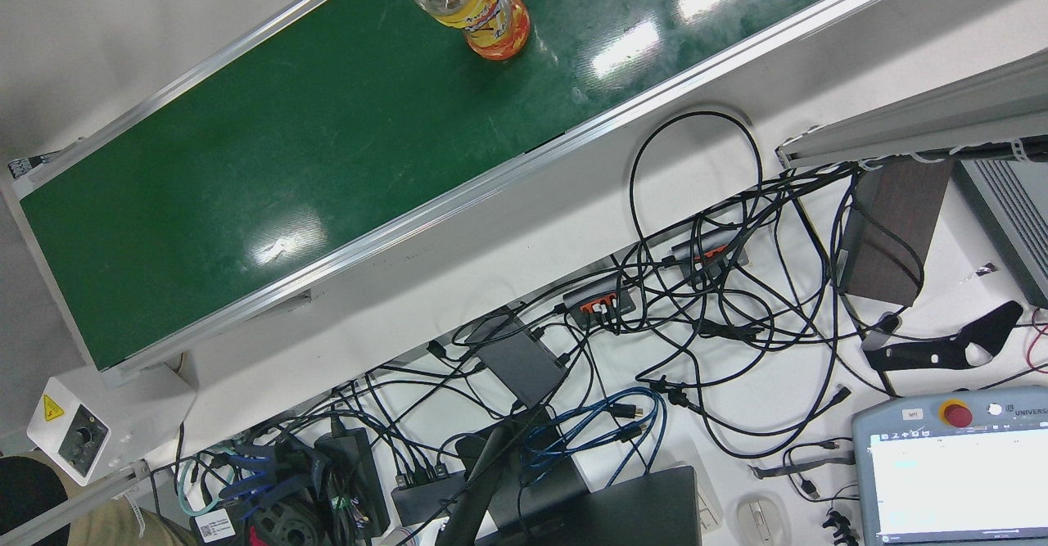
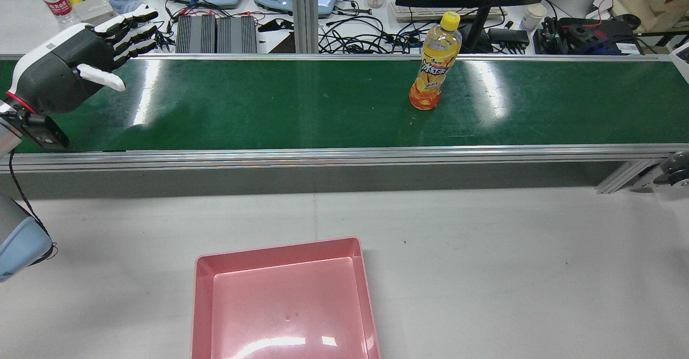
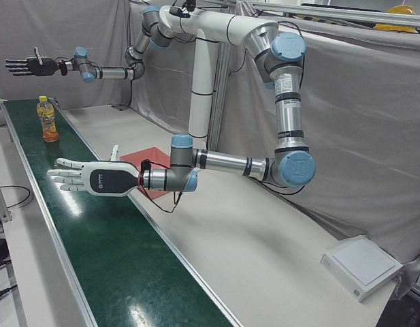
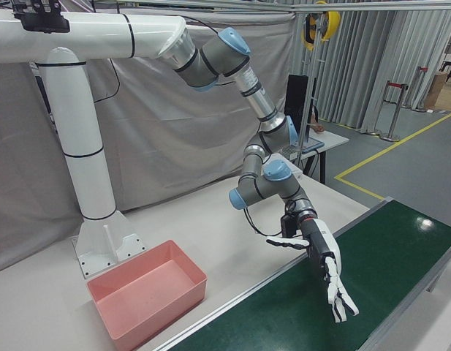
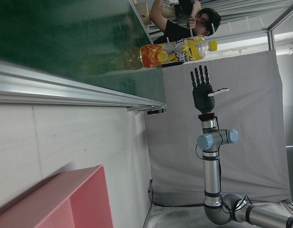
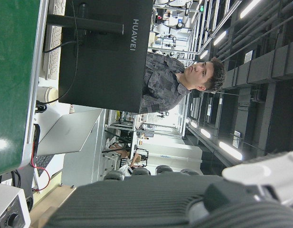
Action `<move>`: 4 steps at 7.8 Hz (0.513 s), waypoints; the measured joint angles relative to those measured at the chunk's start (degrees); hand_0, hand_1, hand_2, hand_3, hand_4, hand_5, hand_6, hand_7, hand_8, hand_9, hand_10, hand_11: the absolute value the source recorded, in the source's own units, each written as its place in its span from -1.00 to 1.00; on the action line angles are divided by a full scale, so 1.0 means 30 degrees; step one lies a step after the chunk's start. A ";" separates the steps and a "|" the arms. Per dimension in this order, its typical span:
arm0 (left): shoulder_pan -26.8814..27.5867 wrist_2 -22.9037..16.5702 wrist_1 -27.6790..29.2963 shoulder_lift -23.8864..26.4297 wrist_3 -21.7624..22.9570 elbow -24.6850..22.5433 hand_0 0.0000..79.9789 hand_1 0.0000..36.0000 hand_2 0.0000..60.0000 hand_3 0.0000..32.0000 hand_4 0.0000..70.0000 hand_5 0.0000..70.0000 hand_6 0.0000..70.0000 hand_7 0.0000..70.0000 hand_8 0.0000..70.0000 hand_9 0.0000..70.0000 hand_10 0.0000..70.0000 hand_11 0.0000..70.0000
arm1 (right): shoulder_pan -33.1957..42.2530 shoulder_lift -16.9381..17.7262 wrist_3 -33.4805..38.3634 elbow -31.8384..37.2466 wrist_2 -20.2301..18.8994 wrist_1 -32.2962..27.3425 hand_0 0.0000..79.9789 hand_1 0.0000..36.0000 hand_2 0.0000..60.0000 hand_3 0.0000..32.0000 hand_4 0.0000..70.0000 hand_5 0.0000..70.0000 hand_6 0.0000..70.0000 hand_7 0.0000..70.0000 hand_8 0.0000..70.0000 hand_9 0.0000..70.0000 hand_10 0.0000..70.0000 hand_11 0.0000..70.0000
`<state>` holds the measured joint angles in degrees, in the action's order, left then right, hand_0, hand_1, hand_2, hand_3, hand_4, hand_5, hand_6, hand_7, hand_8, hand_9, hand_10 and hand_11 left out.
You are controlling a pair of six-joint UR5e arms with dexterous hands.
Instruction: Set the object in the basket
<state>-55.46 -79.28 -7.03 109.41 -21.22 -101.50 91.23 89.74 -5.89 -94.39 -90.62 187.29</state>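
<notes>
At the far left of the rear view the left hand is held flat over the belt with its fingers spread, and nothing is grasped. Nearer, left of centre, the pink basket is set on the white table, empty. To the right, the bottle is seen upright about midway across the belt's width, well apart from both hands. Tall and narrow, it is likely to be tipped by a sideways brush or a high grip, and could be rolled off the far rail into the cables. Between belt and basket a raised near rail must be cleared. The right hand is held open, high beyond the bottle; open room is left around it.
</notes>
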 measured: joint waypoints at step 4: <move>-0.0077 -0.0022 -0.0001 0.0004 0.0074 -0.0046 0.27 -0.64 -1.00 -0.79 -0.63 -0.59 -1.00 -1.00 -0.81 -0.80 -0.83 -0.73 | 0.0000 0.0000 -0.0012 0.0000 0.0000 0.0000 -1.00 -1.00 -1.00 -1.00 -1.00 -1.00 -1.00 -1.00 -1.00 -1.00 -1.00 -1.00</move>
<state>-55.69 -79.34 -7.03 109.42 -21.00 -101.64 91.23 89.74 -5.93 -94.39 -90.62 187.30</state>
